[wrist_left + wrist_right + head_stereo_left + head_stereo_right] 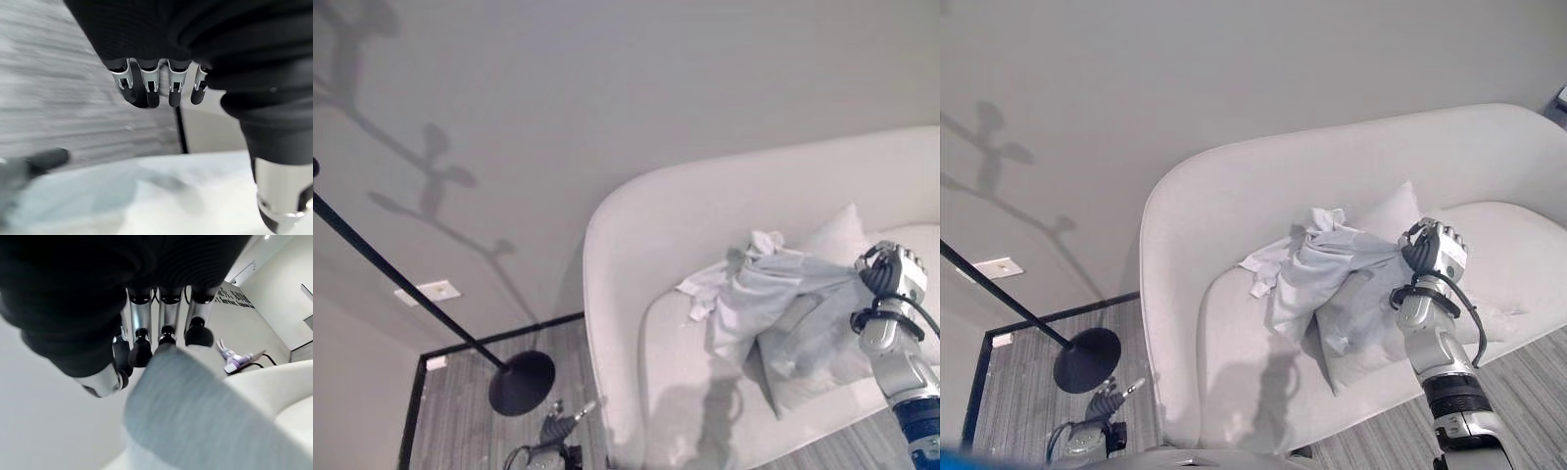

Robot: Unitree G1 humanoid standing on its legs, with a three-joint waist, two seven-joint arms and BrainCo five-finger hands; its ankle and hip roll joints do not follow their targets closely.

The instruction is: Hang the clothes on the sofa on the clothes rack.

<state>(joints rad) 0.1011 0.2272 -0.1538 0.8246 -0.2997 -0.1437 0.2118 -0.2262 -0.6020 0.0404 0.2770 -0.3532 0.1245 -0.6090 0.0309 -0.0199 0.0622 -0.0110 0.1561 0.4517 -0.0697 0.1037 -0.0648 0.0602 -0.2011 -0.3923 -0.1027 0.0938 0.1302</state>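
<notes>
Crumpled pale-blue clothes [1327, 269] on sofa [1234, 215]

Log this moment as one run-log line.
right hand: shut on grey garment, lifting it off white sofa | left hand: low by floor, open, idle | rack: nothing hung yet

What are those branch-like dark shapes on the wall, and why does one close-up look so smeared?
In the left eye view, the branching shapes are shadows on the pale grey wall, seemingly cast by the black metal clothes rack. In the left wrist view the striped grey floor is streaked with motion blur. In the right wrist view the light grey-blue garment is close and out of focus.
</notes>
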